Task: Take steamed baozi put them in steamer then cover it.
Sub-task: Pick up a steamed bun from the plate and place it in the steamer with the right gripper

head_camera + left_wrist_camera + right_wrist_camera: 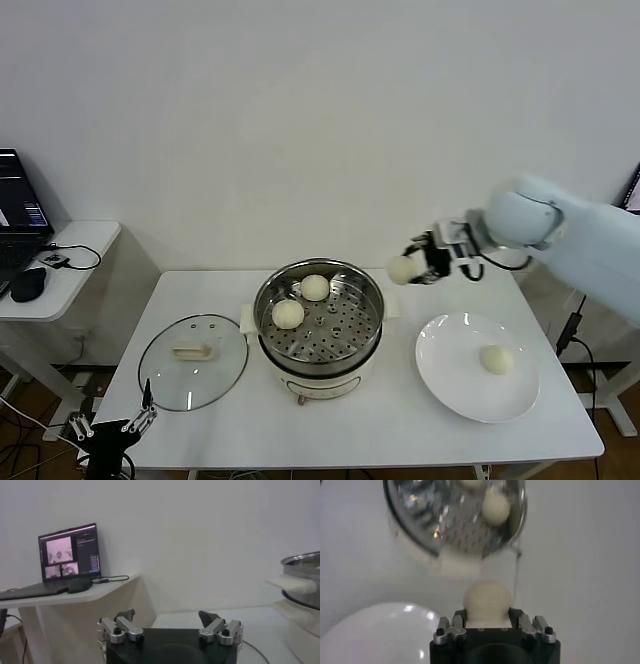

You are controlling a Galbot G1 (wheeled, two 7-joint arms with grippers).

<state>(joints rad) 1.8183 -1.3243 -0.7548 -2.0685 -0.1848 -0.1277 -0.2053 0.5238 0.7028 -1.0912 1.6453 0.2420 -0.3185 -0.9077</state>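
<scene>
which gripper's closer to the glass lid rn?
Left. The left gripper hangs at the table's front-left edge, just in front of the glass lid. The right gripper holds a baozi to the right of the steamer.

Beside the steamer (320, 325), the robot's right arm (585, 235) wears a smooth pale blue-white shell with a rounded joint, black cables looping at the wrist. Both the right gripper (420, 265) and the left gripper (170, 625) pair a black body with silver finger links fixed by dark screws.
</scene>
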